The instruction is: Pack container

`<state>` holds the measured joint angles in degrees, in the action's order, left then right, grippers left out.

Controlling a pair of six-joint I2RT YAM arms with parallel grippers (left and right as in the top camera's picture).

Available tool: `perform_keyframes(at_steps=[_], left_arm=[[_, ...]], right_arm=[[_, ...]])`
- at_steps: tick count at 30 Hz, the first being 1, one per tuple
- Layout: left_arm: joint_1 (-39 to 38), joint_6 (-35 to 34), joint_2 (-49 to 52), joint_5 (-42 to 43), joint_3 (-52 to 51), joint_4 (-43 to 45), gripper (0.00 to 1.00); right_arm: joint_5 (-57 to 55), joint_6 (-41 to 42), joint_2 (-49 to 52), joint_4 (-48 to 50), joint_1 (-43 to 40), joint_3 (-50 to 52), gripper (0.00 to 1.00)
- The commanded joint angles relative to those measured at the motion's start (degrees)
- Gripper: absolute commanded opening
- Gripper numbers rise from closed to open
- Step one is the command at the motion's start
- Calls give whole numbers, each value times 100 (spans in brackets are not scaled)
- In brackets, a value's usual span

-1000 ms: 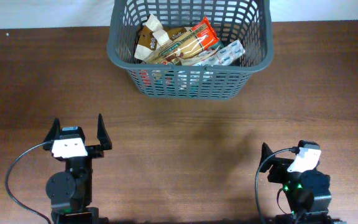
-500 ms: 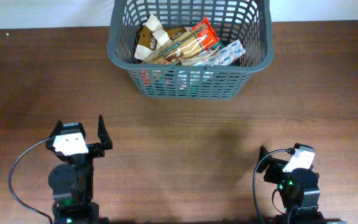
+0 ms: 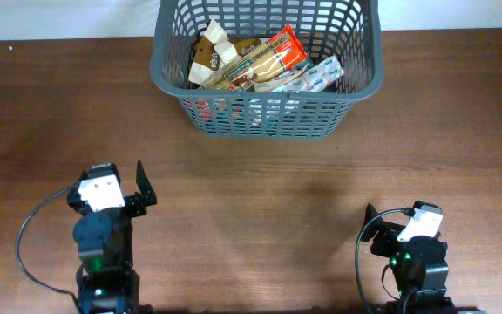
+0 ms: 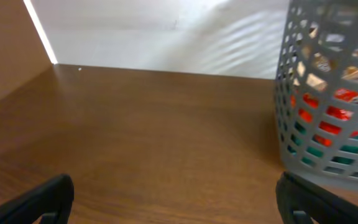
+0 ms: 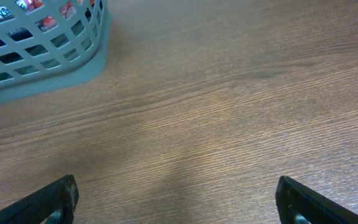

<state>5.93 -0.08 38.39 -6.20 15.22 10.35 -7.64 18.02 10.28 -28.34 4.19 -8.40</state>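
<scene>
Container point(image 3: 268, 120): dark grey lattice basket, upright at the far middle of the table point(image 3: 260, 209), with several snack packets point(image 3: 260, 61) inside.
Left gripper point(image 4: 178, 202): I see its fingers spread wide and holding nothing, at the near left, well apart from the basket.
Right gripper point(image 5: 178, 200): fingers likewise wide apart and holding nothing, at the near right.

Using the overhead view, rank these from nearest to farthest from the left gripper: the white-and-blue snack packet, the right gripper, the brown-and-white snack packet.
1. Brown-and-white snack packet, at the left end of the dark grey plastic basket.
2. White-and-blue snack packet, at the basket's right end.
3. Right gripper, bottom right of the view.
</scene>
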Motion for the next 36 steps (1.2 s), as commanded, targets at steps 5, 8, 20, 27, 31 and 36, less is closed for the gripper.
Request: perform_keyframes(at_steps=[5,8,20,27,31,36], left_arm=[[-11,-61,1075,-197,-20,1366,99],[-11,-61,1427,-157,-20,2039,99],[13,-59,2175,-175,-20,3235,99],[11,-57,2188,-177,-20,2583,99],[11,-57,2188,-179,-20,1456,99],[11,-57,2188,-177,-20,-444,99]], right_arm=[[-96,28,-372,-2,26,44,99],[-96,28,-785,-4,26,44,99],[-96,28,-1008,-7,31,48,99],[-96,28,-1008,-7,31,48,99],[-96,28,-1008,-7,24,48,99],[-96,28,-1008,-4,26,48,99]])
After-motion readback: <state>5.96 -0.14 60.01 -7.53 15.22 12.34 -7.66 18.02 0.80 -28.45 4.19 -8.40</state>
